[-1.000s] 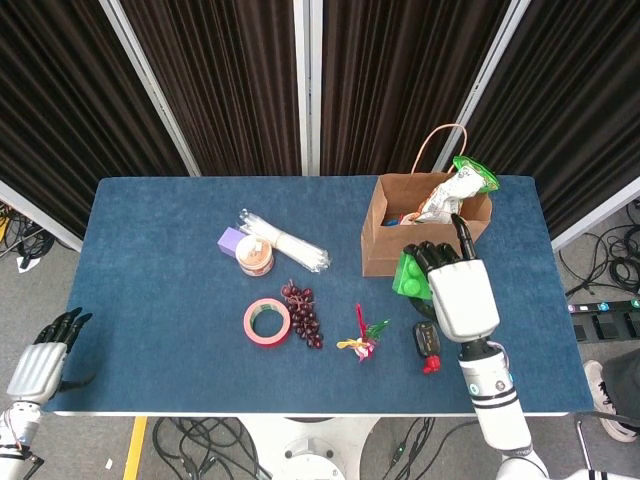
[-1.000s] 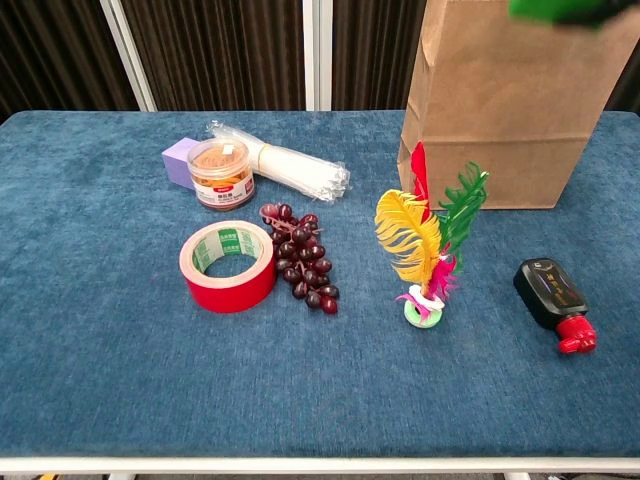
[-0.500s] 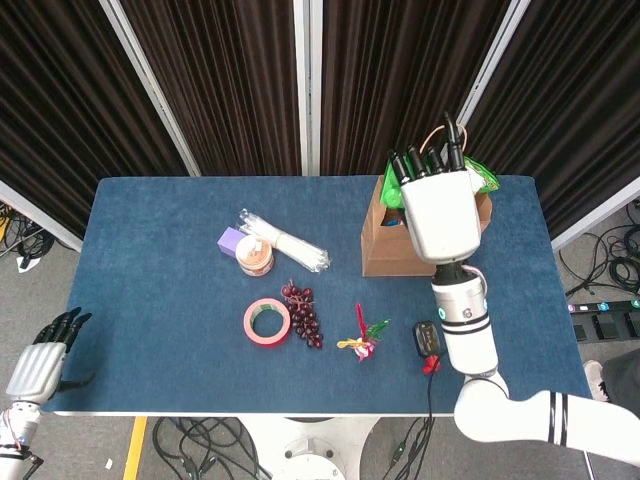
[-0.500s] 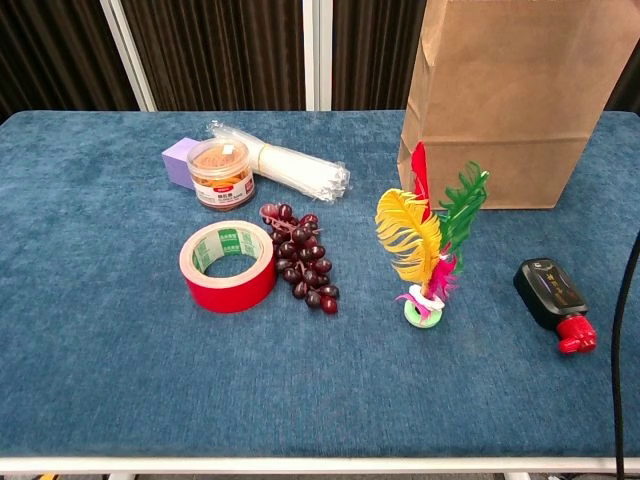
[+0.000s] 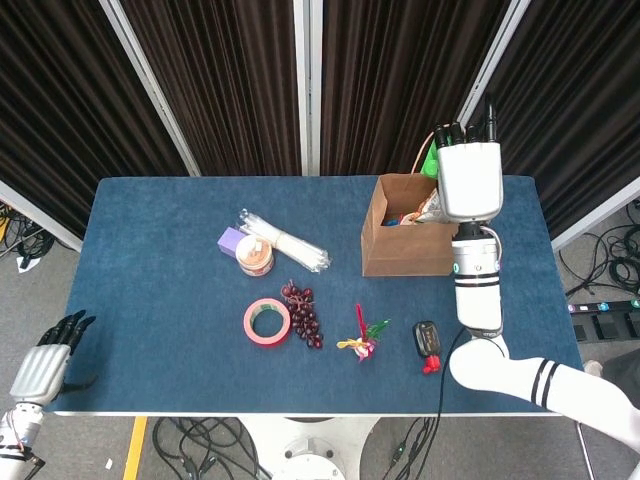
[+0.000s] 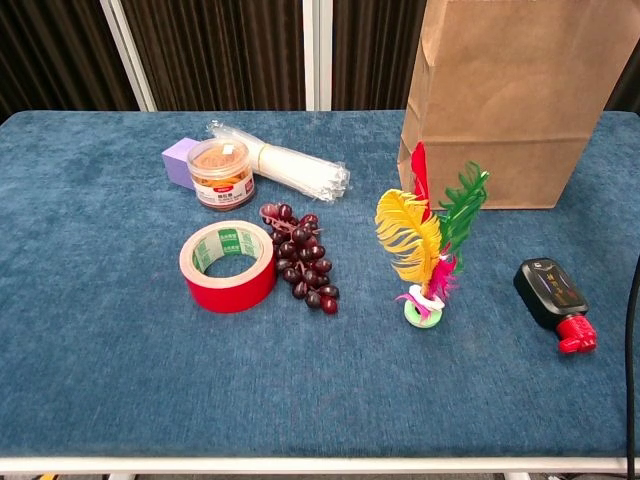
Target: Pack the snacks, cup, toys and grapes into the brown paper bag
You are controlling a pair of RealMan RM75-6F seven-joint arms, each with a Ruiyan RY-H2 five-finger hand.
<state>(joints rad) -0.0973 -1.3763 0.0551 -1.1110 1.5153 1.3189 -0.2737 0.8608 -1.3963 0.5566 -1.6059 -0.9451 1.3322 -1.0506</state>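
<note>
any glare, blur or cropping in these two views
Head view: even light, sharp; the right hand, raised over the brown paper bag, hides part of its opening; the left hand sits at the frame's lower left edge. Chest view: soft shadows, mild sheen on the red tape roll; the bag's top is cropped.

Right hand (image 5: 470, 178) rises from well above the table in front of the brown paper bag (image 5: 408, 240) to above the bag's right rear corner, back of the hand to the head camera. The green toy (image 5: 430, 160) goes up with it; now only a sliver shows beside the fingers.
</note>
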